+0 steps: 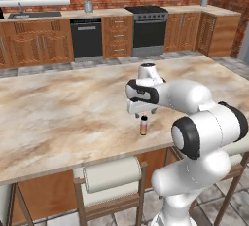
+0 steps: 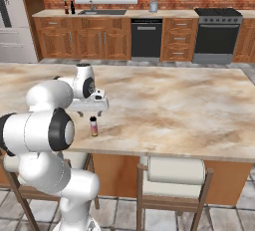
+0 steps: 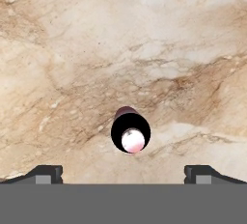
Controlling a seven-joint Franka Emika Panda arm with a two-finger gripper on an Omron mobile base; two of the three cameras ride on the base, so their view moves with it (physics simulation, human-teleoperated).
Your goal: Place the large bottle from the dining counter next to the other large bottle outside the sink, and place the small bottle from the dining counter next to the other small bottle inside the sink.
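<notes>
- One small bottle [image 1: 143,125] stands upright on the marble dining counter [image 1: 58,113], near its front edge, above a stool [image 1: 109,176].
- Directly over it hangs the gripper [image 3: 123,174], jaws spread wide and holding nothing; the hand view looks straight down on the bottle's dark cap, centred between the fingertips [image 3: 46,174].
- Far behind, the sink [image 2: 102,12] sits below a window, two dark bottles [image 2: 69,8] at its left.
</notes>
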